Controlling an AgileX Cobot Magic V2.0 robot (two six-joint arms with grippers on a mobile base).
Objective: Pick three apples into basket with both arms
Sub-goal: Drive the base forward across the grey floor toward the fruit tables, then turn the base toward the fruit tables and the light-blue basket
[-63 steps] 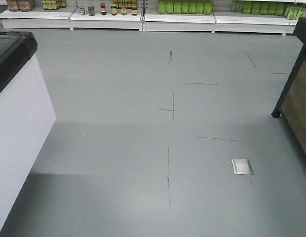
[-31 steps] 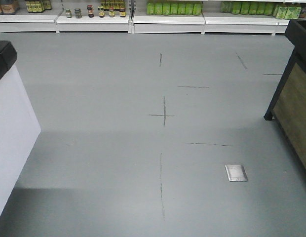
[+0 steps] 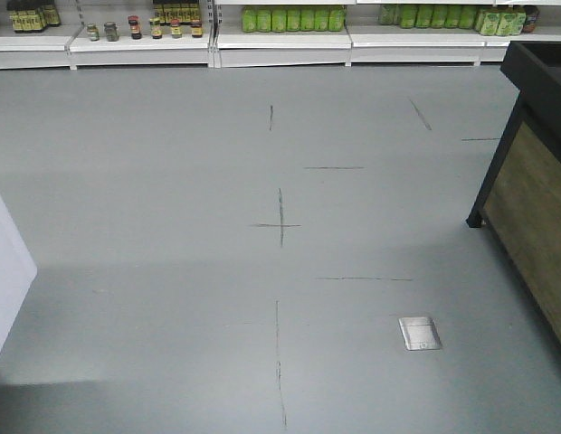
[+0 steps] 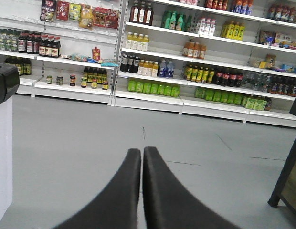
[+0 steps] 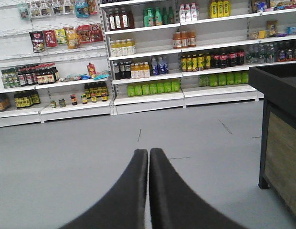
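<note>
Everything in the front view has slid sideways compared with a second ago. The white cabinet [image 3: 4, 271] has nearly dropped out of frame and the dark wooden stand [image 3: 534, 208] has crept further in, so I'd guess the base is swinging toward that stand. Neither the apples nor the basket shows up in any view right now, so no idea where they are. They may be on top of the stand, but its top is cut off. As for the business ends, the left pincer [image 4: 142, 151] is clenched with nothing in it and the right pincer [image 5: 148, 152] is the same. Both just point out over bare floor [image 3: 172, 181] at the drink shelves [image 5: 148, 90] well beyond the stand. What could go wrong: if the base closes in further, it could clip the stand's corner leg. The little metal floor plate [image 3: 419, 333] near that leg might also jolt a wheel. Shelf labels are way too small to read.
</note>
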